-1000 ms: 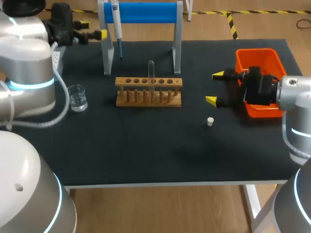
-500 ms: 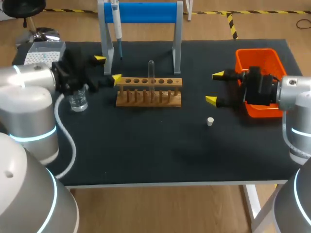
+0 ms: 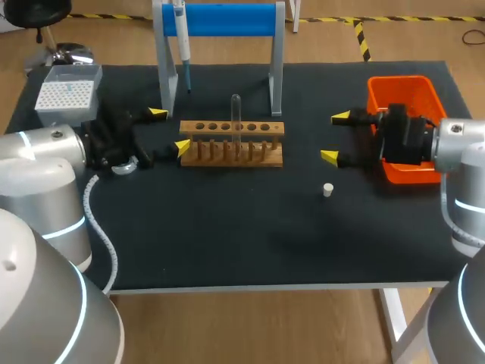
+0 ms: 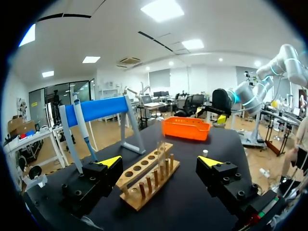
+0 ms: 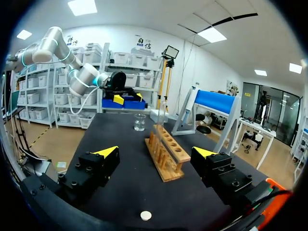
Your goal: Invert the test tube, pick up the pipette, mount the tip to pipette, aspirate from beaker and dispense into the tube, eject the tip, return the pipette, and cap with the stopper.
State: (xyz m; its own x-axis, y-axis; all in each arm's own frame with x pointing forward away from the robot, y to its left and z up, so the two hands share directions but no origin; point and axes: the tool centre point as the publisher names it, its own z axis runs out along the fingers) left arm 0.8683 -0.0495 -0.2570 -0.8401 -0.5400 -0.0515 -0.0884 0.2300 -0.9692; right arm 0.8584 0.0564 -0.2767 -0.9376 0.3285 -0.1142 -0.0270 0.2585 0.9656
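A clear test tube (image 3: 236, 120) stands upside down in the wooden rack (image 3: 232, 144) at mid-table. The pipette (image 3: 182, 38) hangs on the blue stand (image 3: 227, 19) behind it. My left gripper (image 3: 170, 130) is open just left of the rack's end, and its body covers most of the glass beaker (image 3: 126, 164). In the left wrist view the rack (image 4: 149, 175) and tube (image 4: 159, 149) lie ahead of the open left gripper (image 4: 160, 162). My right gripper (image 3: 334, 137) is open right of the rack, with the white stopper (image 3: 328, 189) on the mat near it. In the right wrist view the stopper (image 5: 145, 215) lies beneath the right gripper (image 5: 155, 152), and the beaker (image 5: 140, 121) stands beyond the rack (image 5: 166, 151).
A grey tip box (image 3: 68, 92) sits at the back left corner. An orange bin (image 3: 405, 95) stands at the right edge, behind my right wrist. The stand's legs (image 3: 276, 76) flank the rack's far side.
My left arm has swung from the back left corner down to the rack's left end, now covering the beaker. The right arm has stayed where it was.
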